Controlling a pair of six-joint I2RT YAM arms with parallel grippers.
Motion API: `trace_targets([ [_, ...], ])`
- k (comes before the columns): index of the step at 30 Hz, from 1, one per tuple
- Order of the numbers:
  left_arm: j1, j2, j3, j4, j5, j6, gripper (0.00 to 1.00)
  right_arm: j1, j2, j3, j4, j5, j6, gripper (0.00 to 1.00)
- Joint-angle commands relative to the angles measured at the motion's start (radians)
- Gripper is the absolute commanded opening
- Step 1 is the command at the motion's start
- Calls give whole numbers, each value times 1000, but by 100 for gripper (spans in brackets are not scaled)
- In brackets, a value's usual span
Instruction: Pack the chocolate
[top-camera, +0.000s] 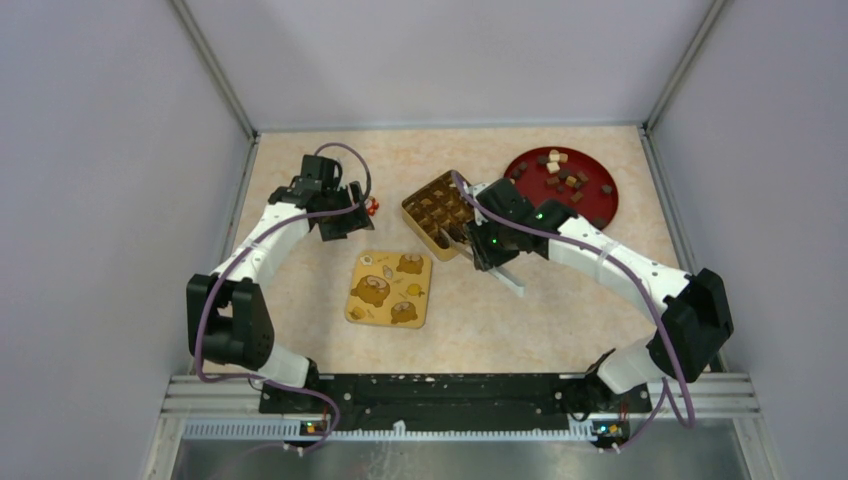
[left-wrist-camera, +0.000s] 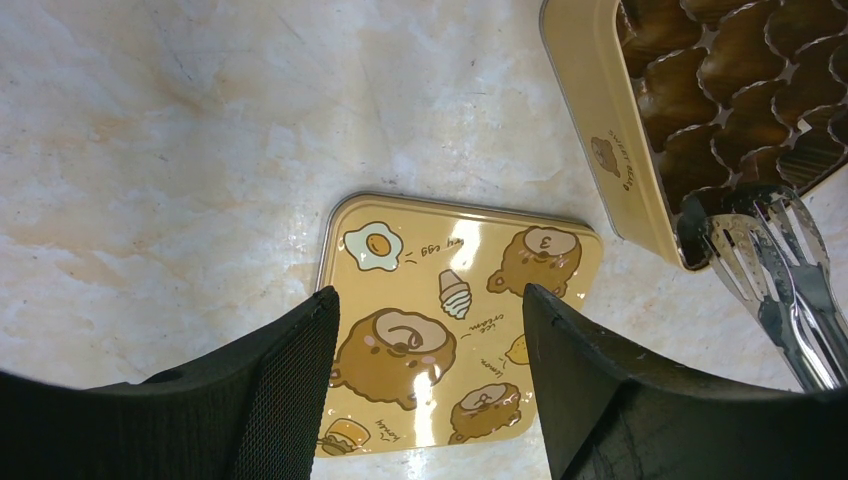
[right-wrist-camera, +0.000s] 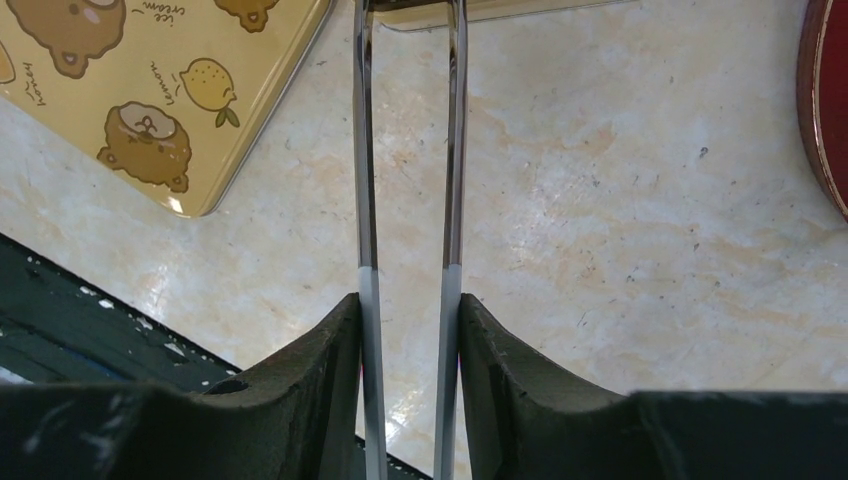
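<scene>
The right gripper (right-wrist-camera: 408, 305) is clamped on the handle end of a pair of steel tongs (right-wrist-camera: 365, 150); the two tong arms run straight ahead from its fingertips, standing slightly apart; their slotted tips rest at the nearest corner of the open tin (left-wrist-camera: 600, 110). Whether a lump sits between the tips I cannot tell. The step looks like dropping a piece into a cup; to do it well, I would centre the tips over one empty cup, come low, then ease the squeeze slowly so the lump falls in rather than onto a ridge; the tips should not push the tin's wall, since nothing steadies it.

The left gripper (left-wrist-camera: 430, 292) hangs with its fingers apart and nothing between them; the lid (left-wrist-camera: 470, 270) lies below and just ahead of its fingertips; the tin is off to its right.

The chocolate (top-camera: 572, 181) waits on the red plate (top-camera: 600, 205), off to the right gripper's right and well apart from the tin.

Counted: one tin; one lid; one plate; one pair of tongs; one small red sweet (top-camera: 373, 207) just beside the left gripper; roughly a dozen lumps on the plate, about three of them pale, though they are too small for an exact count; pieces already in the tin's brown cups cannot be made out.
</scene>
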Motion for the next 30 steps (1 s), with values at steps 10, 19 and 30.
trace_targets([
  [10, 4, -27, -5, 22, 12, 9, 73, 11, -35, 30, 49, 73, 13, 21],
  [19, 4, -25, -3, 22, 11, 14, 72, 2, -81, 71, 49, 122, 8, 10],
  [30, 4, -25, -7, 23, 10, 20, 73, -455, -283, -115, 152, 131, 90, 11],
])
